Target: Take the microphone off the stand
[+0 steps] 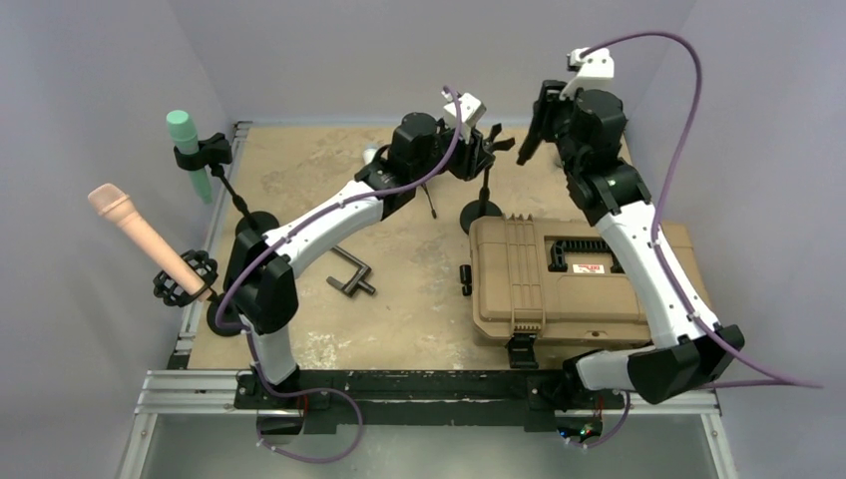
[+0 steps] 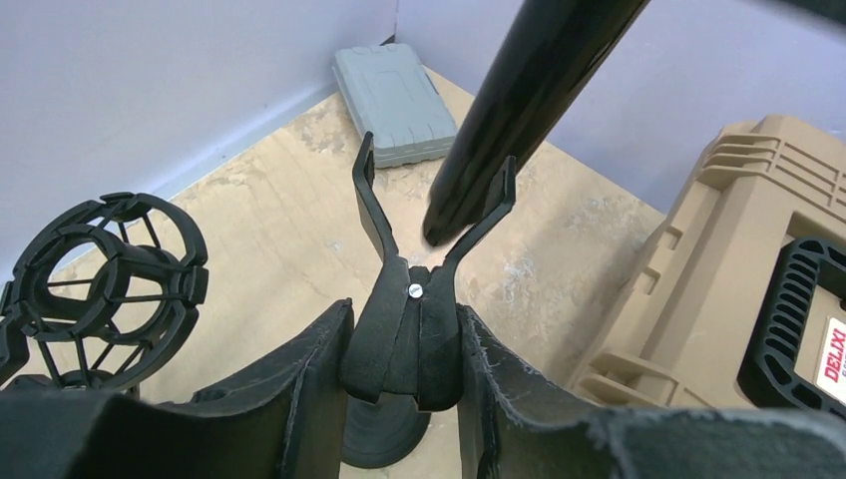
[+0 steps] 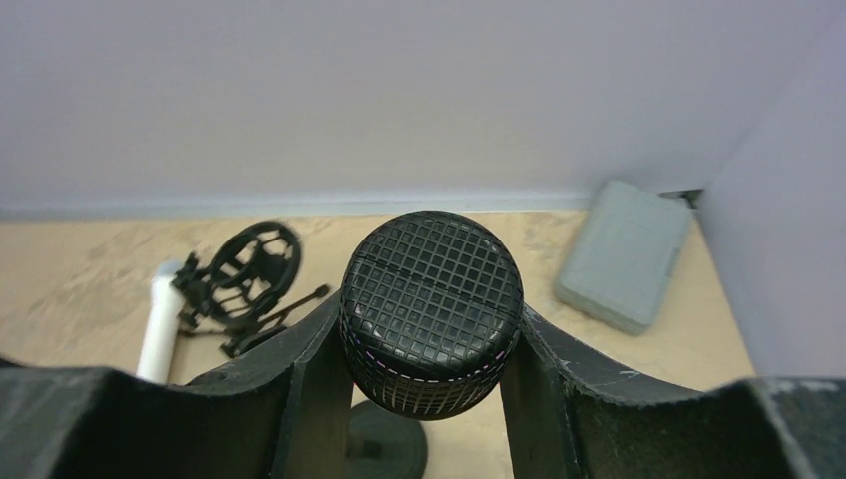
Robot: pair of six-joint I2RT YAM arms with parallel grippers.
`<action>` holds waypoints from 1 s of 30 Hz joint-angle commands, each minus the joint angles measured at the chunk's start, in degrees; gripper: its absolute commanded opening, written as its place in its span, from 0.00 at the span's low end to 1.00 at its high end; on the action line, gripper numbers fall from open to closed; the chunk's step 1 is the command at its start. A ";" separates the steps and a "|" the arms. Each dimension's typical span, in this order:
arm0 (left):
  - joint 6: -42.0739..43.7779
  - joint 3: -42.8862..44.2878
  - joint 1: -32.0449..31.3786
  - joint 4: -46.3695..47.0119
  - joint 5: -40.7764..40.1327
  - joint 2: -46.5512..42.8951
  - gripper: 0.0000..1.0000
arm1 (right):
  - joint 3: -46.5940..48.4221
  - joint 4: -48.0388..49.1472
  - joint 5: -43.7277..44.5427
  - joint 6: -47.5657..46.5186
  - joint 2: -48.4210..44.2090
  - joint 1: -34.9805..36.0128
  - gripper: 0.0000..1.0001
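A black microphone [image 2: 529,100] with a grid grille [image 3: 431,299] is at the back middle of the table. My right gripper [image 3: 431,339] is shut on its head and shows in the top view [image 1: 531,132]. The microphone's lower end is clear of the spread prongs of the stand's black clip [image 2: 409,299]. My left gripper [image 2: 404,334] is shut on the clip's handles, squeezing them together, and shows in the top view [image 1: 469,155]. The stand's round base [image 1: 481,215] rests on the table below.
A tan hard case [image 1: 559,279] lies right of the stand. A grey case [image 2: 399,90] lies in the back corner. A black shock mount [image 2: 100,289] with a white microphone [image 3: 160,324] lies behind. Green [image 1: 188,140] and pink [image 1: 140,235] microphones stand at the left. A black clamp [image 1: 351,274] lies mid-table.
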 commanded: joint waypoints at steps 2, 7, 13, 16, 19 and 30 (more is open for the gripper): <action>-1.42 4.31 0.10 -3.19 3.37 0.52 0.02 | 1.29 3.70 9.15 0.36 -5.67 -1.61 0.00; -4.56 6.39 0.09 -5.65 3.63 0.36 0.55 | 0.58 3.70 3.91 -1.18 -10.22 -1.63 0.00; -5.30 7.98 0.10 -9.65 4.82 -2.70 0.97 | 4.13 2.40 0.38 -0.07 -12.87 -1.56 0.00; -5.05 6.93 0.21 -11.39 4.57 -5.70 1.00 | 6.51 0.82 -3.44 0.53 -13.16 -1.56 0.00; -5.23 3.86 0.46 -12.05 4.99 -10.34 0.99 | 7.41 0.28 -8.82 2.38 -14.38 -1.57 0.00; -11.18 -16.80 3.61 -14.13 6.53 -36.30 0.98 | 13.03 -6.54 -46.85 2.93 -3.27 4.05 0.00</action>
